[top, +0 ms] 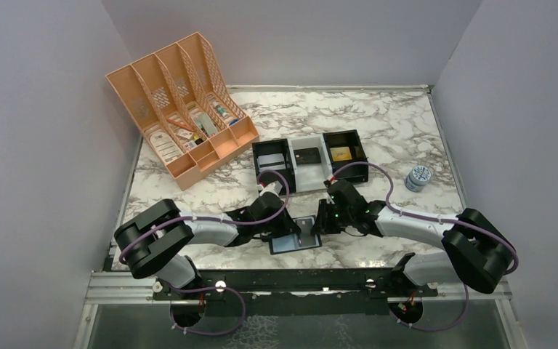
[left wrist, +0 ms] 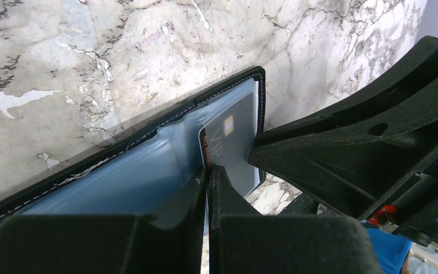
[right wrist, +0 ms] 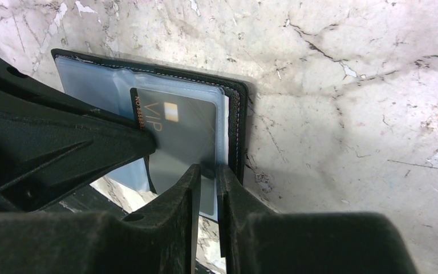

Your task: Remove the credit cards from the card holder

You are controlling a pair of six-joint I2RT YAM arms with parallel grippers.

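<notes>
Card holder, stitched black edge, glossy credit card

1. I see a peach file rack at the table's back left, with small items in its slots.
2. A black-and-white three-part tray sits mid-table, just right of the rack.
3. A small round tin stands alone near the right edge.
4. The table is grey-veined white marble.

Soft, even overhead light keeps the white marble-veined tabletop bright, shadows faint. In both wrist views the near black plastic gripper fingers blur; the black folding wallet's blue-grey lining carries pale glare.
</notes>
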